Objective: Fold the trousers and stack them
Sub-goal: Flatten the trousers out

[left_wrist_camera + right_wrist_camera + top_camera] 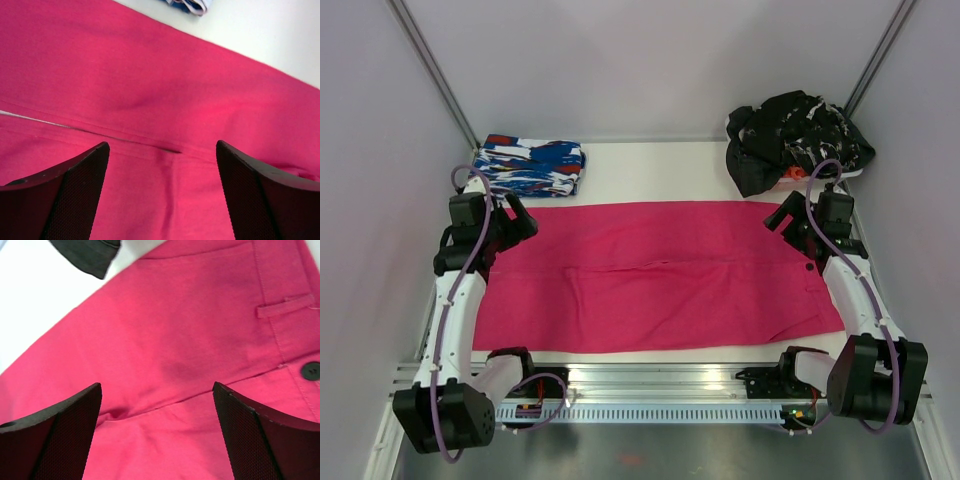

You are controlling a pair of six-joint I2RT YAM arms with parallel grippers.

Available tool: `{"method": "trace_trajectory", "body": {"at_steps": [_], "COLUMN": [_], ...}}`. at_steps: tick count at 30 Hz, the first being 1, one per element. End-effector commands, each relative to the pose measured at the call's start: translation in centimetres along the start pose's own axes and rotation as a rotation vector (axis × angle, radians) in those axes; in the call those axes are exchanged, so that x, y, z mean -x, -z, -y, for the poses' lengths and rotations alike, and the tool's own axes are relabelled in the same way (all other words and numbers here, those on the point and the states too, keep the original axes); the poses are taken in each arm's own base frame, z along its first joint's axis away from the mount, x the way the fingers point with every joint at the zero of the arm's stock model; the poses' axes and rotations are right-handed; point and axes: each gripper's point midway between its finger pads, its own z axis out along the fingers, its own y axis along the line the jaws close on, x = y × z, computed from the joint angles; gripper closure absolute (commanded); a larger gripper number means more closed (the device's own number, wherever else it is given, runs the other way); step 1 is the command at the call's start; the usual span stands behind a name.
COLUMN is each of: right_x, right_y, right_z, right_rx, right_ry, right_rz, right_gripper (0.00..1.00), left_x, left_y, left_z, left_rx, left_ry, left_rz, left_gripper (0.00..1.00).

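Pink trousers [660, 275] lie flat across the tabletop [660, 170]; left pincer [162, 147] and right pincer [156, 387] both gape wide over them.

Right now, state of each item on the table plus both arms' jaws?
Trousers: spread flat across the table, not folded, waist at the right.
Patterned garment: folded, far left corner.
Black clothes: crumpled heap, far right corner.
Left arm: jaws open over trousers, empty.
Right arm: jaws open over waist end, empty.
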Motion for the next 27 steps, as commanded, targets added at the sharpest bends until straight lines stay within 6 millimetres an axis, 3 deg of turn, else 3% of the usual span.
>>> {"method": "trace_trajectory", "body": {"at_steps": [1, 8, 14, 18, 22, 27], "right_x": [1.7, 2.8, 4.7, 5.4, 5.3, 6.6], "right_y": [0.4, 1.4, 1.7, 1.3, 0.8, 0.4], "right_z": [-2.3, -3.5, -3.8, -2.4, -2.6, -2.8], "right_rx": [0.103, 0.139, 0.107, 0.026, 0.047, 0.058], "right_ry": [-0.021, 0.037, 0.074, 0.015, -0.052, -0.132], "right_rz": [0.06, 0.087, 0.109, 0.149, 0.17, 0.252], "right_gripper": [0.02, 0.02, 0.02, 0.02, 0.02, 0.02], "left_x": [-0.6, -1.3, -1.2, -0.7, -0.6, -1.4], "left_y": [0.9, 0.9, 0.3, -0.9, -1.1, -1.1], "left_z": [1.1, 2.5, 2.3, 2.5, 1.7, 1.1], "left_rx": [-0.087, -0.188, -0.161, -0.148, -0.108, -0.09], "left_ry": [-0.064, -0.074, -0.022, 0.026, 0.015, 0.022], "left_rz": [0.005, -0.001, -0.001, -0.025, -0.017, -0.008], "left_gripper": [0.08, 0.08, 0.05, 0.05, 0.05, 0.05]}}
